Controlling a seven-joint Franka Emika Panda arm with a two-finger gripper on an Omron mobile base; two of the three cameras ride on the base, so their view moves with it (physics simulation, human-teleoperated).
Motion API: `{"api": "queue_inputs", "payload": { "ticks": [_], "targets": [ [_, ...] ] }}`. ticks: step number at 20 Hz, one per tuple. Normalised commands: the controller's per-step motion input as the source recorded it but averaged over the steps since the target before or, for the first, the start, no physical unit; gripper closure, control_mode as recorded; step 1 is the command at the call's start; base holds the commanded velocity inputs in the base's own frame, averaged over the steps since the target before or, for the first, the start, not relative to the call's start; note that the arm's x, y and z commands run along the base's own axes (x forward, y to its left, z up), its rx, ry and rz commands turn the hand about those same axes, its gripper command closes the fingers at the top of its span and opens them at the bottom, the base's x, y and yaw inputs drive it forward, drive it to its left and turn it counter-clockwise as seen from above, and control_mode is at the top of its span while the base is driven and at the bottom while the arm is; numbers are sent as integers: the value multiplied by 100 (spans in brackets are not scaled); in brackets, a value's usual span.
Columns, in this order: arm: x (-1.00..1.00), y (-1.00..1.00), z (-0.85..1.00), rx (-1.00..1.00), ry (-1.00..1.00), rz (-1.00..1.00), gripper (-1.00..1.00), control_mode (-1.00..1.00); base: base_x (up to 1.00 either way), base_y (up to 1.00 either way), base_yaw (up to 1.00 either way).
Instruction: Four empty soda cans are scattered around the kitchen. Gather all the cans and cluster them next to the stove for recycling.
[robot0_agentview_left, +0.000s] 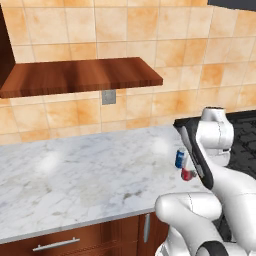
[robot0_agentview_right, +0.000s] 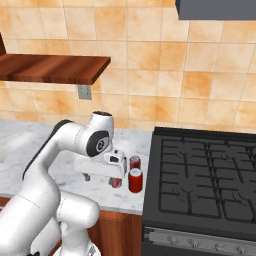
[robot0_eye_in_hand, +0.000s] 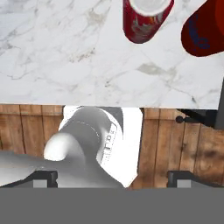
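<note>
Four soda cans stand close together on the marble counter beside the stove (robot0_agentview_right: 200, 175): a red can (robot0_agentview_right: 135, 180) at the front, a second can (robot0_agentview_right: 134, 162) behind it, a third can (robot0_agentview_right: 116, 183) half hidden under my hand, and a blue can. In the left base view a blue can (robot0_agentview_left: 179, 158) and a red can (robot0_agentview_left: 188, 174) peek out beside my forearm. My gripper (robot0_agentview_right: 100, 178) hangs open just left of the cans, holding nothing. In the hand view the gripper (robot0_eye_in_hand: 113, 177) is spread wide, with a red can (robot0_eye_in_hand: 146, 17) and another red can (robot0_eye_in_hand: 204, 30) at the top edge.
The marble counter (robot0_agentview_left: 85, 175) stretches left under a wooden shelf (robot0_agentview_left: 80, 75). A tiled wall (robot0_agentview_right: 165, 75) backs it. The stove's left edge (robot0_agentview_right: 150, 170) borders the cans. Wood cabinet fronts (robot0_eye_in_hand: 26, 127) drop below the counter's front edge.
</note>
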Motion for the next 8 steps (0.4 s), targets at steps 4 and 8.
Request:
{"api": "queue_inputs", "payload": {
  "ticks": [4, 8],
  "targets": [
    [-45, 60, 6, 0, -7, 0, -100, -100, 0, 0, 0],
    [-84, 39, 28, 0, -10, 0, -100, -100, 0, 0, 0]
  ]
}}
